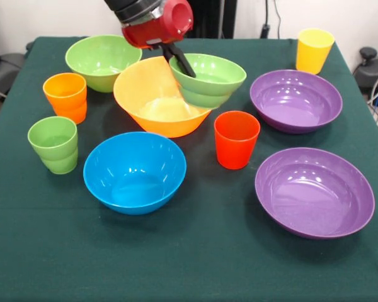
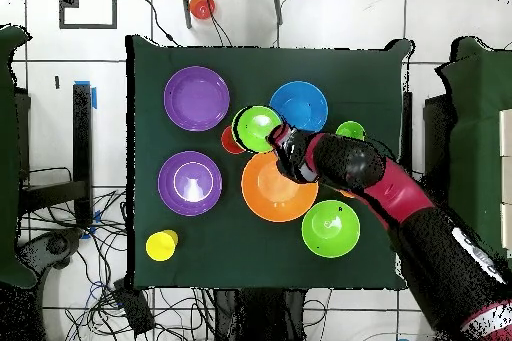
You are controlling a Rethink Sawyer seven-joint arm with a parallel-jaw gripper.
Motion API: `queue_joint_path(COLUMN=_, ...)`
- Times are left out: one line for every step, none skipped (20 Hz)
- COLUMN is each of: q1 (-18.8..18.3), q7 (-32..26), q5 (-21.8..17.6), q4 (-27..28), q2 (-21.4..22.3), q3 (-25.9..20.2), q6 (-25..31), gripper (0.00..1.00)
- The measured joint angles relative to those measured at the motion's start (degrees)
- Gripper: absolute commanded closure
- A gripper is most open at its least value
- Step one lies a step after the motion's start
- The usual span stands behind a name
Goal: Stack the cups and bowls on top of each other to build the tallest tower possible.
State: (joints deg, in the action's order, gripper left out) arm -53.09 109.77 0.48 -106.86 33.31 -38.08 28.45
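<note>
A: Where do the jaws (image 1: 184, 66) stand?

B: They are clamped on the rim of the small light-green bowl (image 1: 208, 79), one dark finger (image 1: 179, 61) lying inside its wall. The bowl hangs tilted, clear of the tabletop (image 1: 195, 264), over the 3 o'clock edge of the large orange-yellow bowl (image 1: 157, 97).

A: And the other bowls?

B: In the front view, taking the orange-yellow bowl as the dial's centre, the medium light-green bowl (image 1: 102, 60) sits at 10 o'clock, just beside it. The blue bowl (image 1: 134, 171) is at 6 o'clock, close under it. Two purple bowls lie out to the right: the far purple bowl (image 1: 295, 99) at 3 o'clock, the near purple bowl (image 1: 314, 191) at 4 o'clock. All stand upright and apart from each other.

A: The cups?

B: The orange cup (image 1: 65, 97) is at 9 o'clock, the light-green cup (image 1: 53, 144) at 8 o'clock below it. The red cup (image 1: 236, 139) stands at 4 o'clock, between the blue bowl and the near purple bowl. The yellow cup (image 1: 314, 50) is far off at 2 o'clock, near the tabletop's corner.

A: The overhead view?

B: The arm (image 2: 400, 197) reaches in from 4 o'clock, ending at the small light-green bowl.
</note>
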Motion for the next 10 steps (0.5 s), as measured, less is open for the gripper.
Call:
queue_joint_path(q1=0.01, q7=0.00, q5=-0.13, q4=-0.22, q2=-0.23, q3=-0.01, q6=-0.65, gripper=1.00)
queue_joint_path(q1=0.00, q7=0.00, q5=-0.38, q4=-0.60, q2=-0.82, q3=0.00, q6=-1.72, gripper=1.00)
queue_joint_path(q1=0.00, q7=0.00, q5=-0.45, q4=-0.74, q2=-1.05, q3=0.01, q6=-1.99, gripper=1.00)
queue_joint_path(q1=0.00, q7=0.00, q5=-0.51, q4=-0.83, q2=-1.19, q3=0.00, q6=-2.13, gripper=1.00)
queue_joint_path(q1=0.01, q7=0.00, q5=-0.54, q4=-0.92, q2=-1.44, q3=0.00, q6=-2.20, gripper=1.00)
queue_joint_path(q1=0.01, q7=0.00, q5=-0.57, q4=-1.01, q2=-1.69, q3=0.00, q6=-2.26, gripper=1.00)
queue_joint_path(q1=0.01, q7=0.00, q5=-0.57, q4=-1.03, q2=-1.86, q3=0.00, q6=-2.26, gripper=1.00)
queue_joint_path(q1=0.01, q7=0.00, q5=-0.57, q4=-1.02, q2=-2.17, q3=0.00, q6=-2.26, gripper=1.00)
queue_joint_path(q1=0.01, q7=0.00, q5=-0.57, q4=-1.03, q2=-2.34, q3=0.00, q6=-2.26, gripper=1.00)
queue_joint_path(q1=0.01, q7=0.00, q5=-0.57, q4=-1.02, q2=-2.51, q3=0.00, q6=-2.26, gripper=1.00)
